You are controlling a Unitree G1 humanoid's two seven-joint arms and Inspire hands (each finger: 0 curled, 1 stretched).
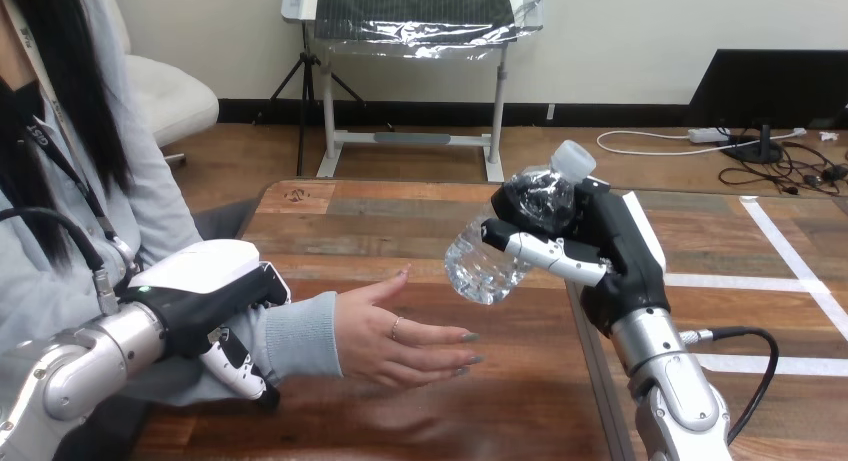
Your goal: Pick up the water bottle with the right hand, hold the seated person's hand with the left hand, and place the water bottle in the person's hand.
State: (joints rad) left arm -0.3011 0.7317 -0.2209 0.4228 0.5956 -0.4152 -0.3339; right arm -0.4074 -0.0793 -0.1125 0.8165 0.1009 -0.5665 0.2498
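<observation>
A clear water bottle (pixel 500 251) with a white cap hangs tilted above the table, cap up and to the right. My right hand (pixel 600 246) is shut on it, fingers and thumb wrapped round its upper half. The person's hand (pixel 400 331) lies open, thumb up, just left of and below the bottle's base, apart from it. My left hand (pixel 215 301) sits at the person's forearm by the grey sleeve (pixel 295 336), fingers curled down round it from above.
The wooden table (pixel 420 221) stretches ahead, with white tape lines (pixel 790 251) on its right part. The person sits at the left side of the table.
</observation>
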